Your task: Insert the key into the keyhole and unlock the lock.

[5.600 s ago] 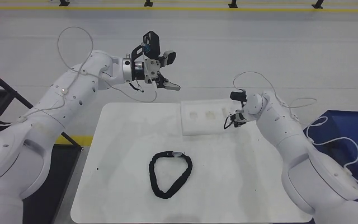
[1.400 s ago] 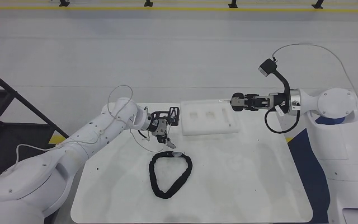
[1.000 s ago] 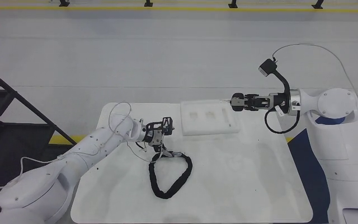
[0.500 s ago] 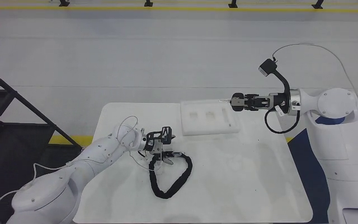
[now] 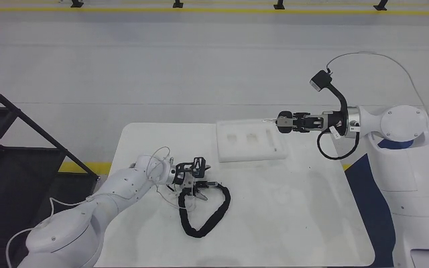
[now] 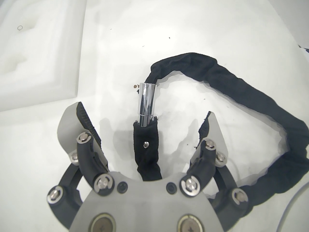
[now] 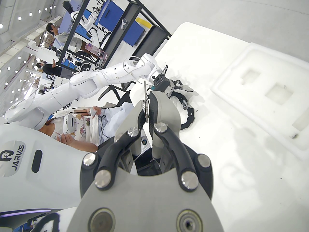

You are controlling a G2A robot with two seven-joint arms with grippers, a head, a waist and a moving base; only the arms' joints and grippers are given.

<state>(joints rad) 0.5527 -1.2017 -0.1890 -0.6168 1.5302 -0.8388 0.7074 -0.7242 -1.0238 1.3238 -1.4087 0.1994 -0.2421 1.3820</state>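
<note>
A black fabric-covered chain lock (image 5: 203, 213) lies in a loop on the white table (image 5: 301, 214). Its chrome lock cylinder (image 6: 146, 101) points away from my left wrist camera. My left gripper (image 6: 144, 123) is open low over the table, one finger on each side of the black sleeve just behind the cylinder, touching neither. From above, the left gripper (image 5: 198, 184) sits at the loop's far end. My right gripper (image 5: 280, 122) hangs in the air over the right end of the foam tray, shut on a small metal key (image 7: 144, 96) whose blade sticks out past the fingertips.
A white foam tray (image 5: 249, 141) with square recesses lies at the table's far edge, between the two arms. The same foam tray (image 6: 36, 49) is close beside the left gripper. Bare table lies in front of and to the right of the chain.
My left arm has come down and toward the table's front, ending with its open fingers astride the lock's end. The right arm with the key has risen and moved sideways.
</note>
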